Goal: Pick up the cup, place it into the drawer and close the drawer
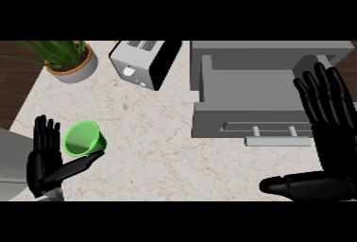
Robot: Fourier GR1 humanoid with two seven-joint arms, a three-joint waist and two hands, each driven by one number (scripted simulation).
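We see the cup on the table, well left of the open drawer. Its mouth tips toward us, so its base is hidden. Our left hand is just beside it, farther from the drawer, with fingers straight and thumb stretched under the rim; we cannot tell whether they touch. Our right hand is spread flat, holds nothing and covers the drawer's right side. Left of the drawer a toaster and, farther left, a plant are cut off at the top.
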